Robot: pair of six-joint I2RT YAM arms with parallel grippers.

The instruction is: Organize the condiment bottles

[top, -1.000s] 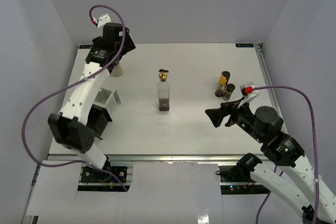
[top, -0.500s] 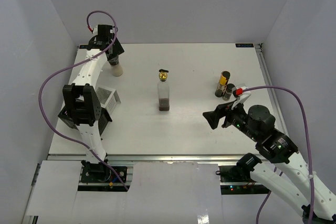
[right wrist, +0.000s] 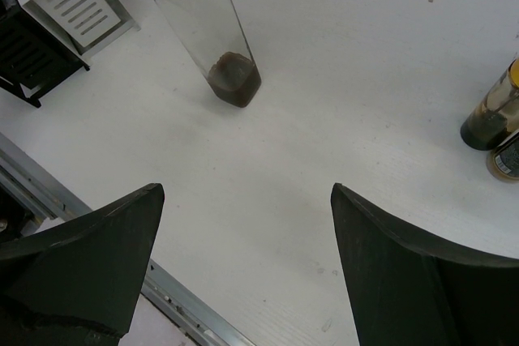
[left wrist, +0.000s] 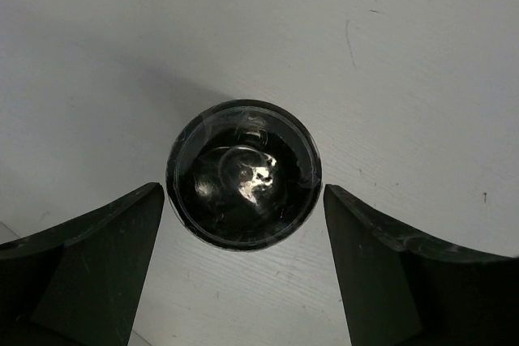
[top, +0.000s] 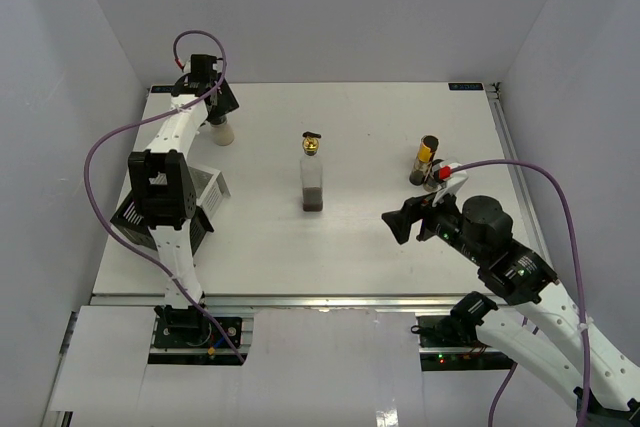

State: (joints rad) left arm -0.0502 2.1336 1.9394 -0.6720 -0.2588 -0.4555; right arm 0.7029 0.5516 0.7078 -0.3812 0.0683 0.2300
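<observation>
Black left end effector (left wrist: 243, 194), spread wide, framing squat clear jar (left wrist: 243, 172) from above at far-left corner of white worktop (left wrist: 405, 38), not yet touching. Grasp step, apparently; next, lowering and closing evenly on it.

Enclosure, three-sided: back wall (top: 340, 7), left wall (top: 50, 97) and right wall (top: 590, 77), all plain pale lavender-grey, unmarked. Surface (top: 370, 137): flat white board, matte, faintly scuffed. Metal rail (top: 330, 300) along the near edge, white panels below it. Lighting even and diffuse; shadows soft and short.
</observation>
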